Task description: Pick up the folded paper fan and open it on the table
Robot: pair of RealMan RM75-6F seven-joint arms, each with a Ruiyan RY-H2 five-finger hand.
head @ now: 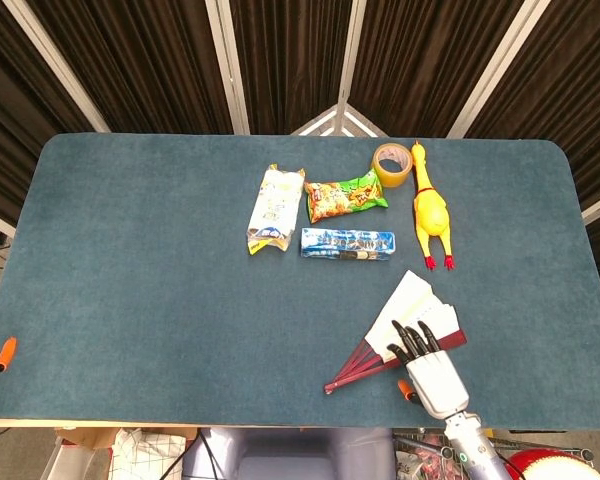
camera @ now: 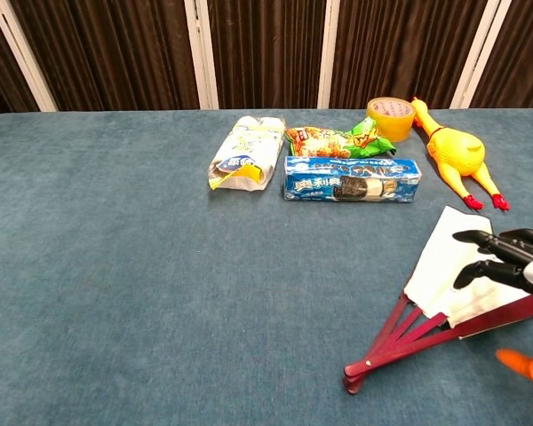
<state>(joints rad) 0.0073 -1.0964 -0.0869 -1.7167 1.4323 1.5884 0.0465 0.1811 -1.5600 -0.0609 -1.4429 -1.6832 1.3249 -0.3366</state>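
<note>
Paper fan (head: 412,312) partly spread on the near right of the blue table (head: 130,250), red ribs (camera: 400,342) pointing near-left, right hand (head: 427,368) above its paper, dark fingers (camera: 485,256) apart, grasping nothing, rubber chicken (head: 429,208) farther back.

White paper fan (camera: 448,263) on dark-red ribs, yellow rubber chicken (head: 429,207), teal table (head: 150,260).

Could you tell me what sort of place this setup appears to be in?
Probably a robot test station, not a home: a blue felt-covered table before dark pleated curtains, with assorted props such as a yellow rubber chicken and blue biscuit packet.
</note>
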